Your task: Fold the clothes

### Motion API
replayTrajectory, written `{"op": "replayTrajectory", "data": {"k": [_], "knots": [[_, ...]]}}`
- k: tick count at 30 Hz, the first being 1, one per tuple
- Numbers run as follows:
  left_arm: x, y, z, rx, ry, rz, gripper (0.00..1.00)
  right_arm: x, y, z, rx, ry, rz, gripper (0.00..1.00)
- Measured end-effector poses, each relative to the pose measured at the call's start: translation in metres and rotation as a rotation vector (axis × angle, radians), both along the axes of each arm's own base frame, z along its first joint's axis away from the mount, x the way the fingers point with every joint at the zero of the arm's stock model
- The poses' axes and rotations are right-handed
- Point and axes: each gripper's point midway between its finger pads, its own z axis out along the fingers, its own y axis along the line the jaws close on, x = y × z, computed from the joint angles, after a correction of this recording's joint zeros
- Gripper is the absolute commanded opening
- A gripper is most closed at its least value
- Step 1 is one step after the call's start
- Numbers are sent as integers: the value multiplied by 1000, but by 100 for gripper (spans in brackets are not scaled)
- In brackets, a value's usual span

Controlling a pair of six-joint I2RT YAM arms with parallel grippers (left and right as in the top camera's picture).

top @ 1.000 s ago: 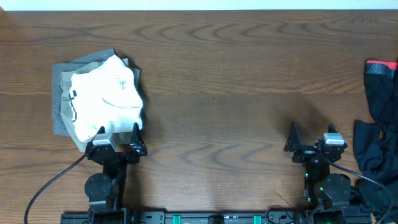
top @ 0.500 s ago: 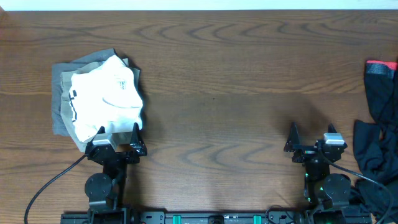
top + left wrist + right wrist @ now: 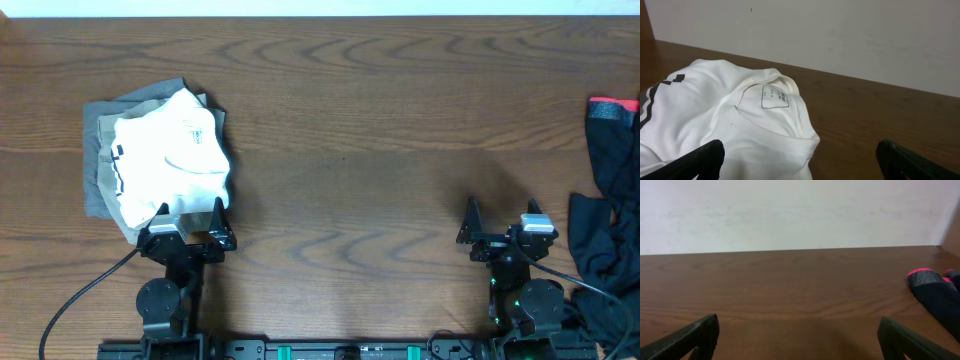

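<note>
A white shirt lies on a grey-tan piece at the left, the left gripper spread wide and empty at its near edge. The right gripper gapes wide too, and black clothes, one red-banded, lie heaped at the far right.

White shirt lay folded but rumpled at left of table, collar and neck label up, black stripe marks along one edge. It sat atop a folded grey-tan piece, whose edges showed at left and far side. Well apart, at right edge, black garments lay crumpled, unfolded, one with a red band at far end.
</note>
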Motion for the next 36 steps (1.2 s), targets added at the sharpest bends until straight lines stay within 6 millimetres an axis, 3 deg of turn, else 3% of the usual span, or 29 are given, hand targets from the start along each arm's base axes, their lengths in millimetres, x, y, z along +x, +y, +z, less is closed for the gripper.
{"op": "replayTrajectory", "data": {"k": [5,13,15,18,19,24,28,31,36], "knots": [[0,0,1,0,-3,0,98,0,2,4,11,-15,13,99],[-1,-1,7,16,-4,-6,98,-2,18,47,114,-191,109,99],[-1,0,20,25,-8,-5,98,-3,21,56,138,-216,132,99],[1,1,58,36,-31,1,98,-2,29,59,162,-177,175,99],[5,1,76,37,-30,1,98,-1,33,63,167,-162,195,99],[30,0,114,31,81,-13,98,8,48,90,182,-110,275,99],[64,-9,136,10,214,-79,98,25,63,109,195,27,340,100],[86,-22,144,-15,322,-153,98,42,69,110,212,195,352,99],[105,-49,132,-49,531,-260,98,59,73,72,179,553,342,99]]}}
